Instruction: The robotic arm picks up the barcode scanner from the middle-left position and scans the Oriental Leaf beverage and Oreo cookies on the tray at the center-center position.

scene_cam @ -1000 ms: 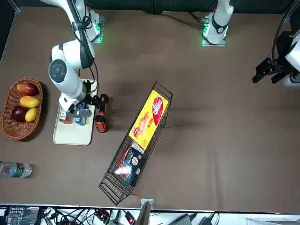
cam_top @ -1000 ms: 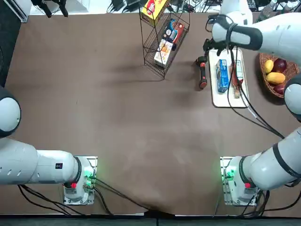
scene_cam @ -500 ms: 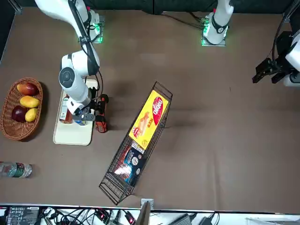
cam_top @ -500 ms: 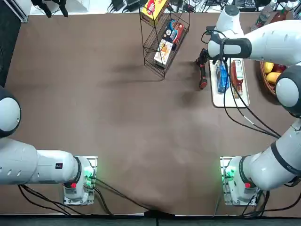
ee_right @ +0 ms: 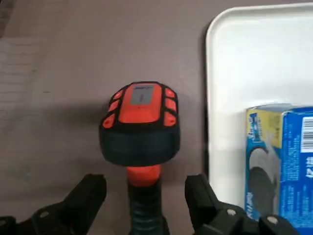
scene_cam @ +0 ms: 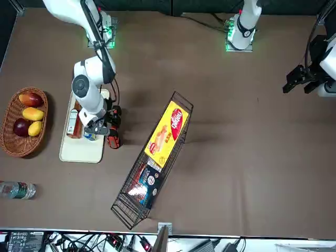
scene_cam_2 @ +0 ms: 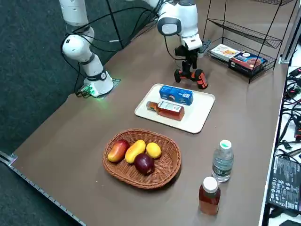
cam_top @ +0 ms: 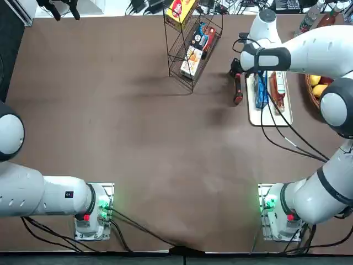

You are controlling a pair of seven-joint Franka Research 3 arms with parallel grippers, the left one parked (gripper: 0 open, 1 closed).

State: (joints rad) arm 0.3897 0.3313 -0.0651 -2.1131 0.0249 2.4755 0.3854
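In the right wrist view the jaws of the right gripper (ee_right: 145, 196) stand wide apart, empty, astride the scanner's ribbed grip (ee_right: 145, 208). The barcode scanner (scene_cam_2: 199, 79), upper right in the side view, looks light, stiff, head-heavy — best pinched mid-grip, probably.

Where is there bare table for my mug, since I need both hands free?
Widest patch: between the wire rack and the parked left arm's base. Smaller: between fruit basket and tray. Crowded: around the scanner, beneath the right claw, beside the tray.
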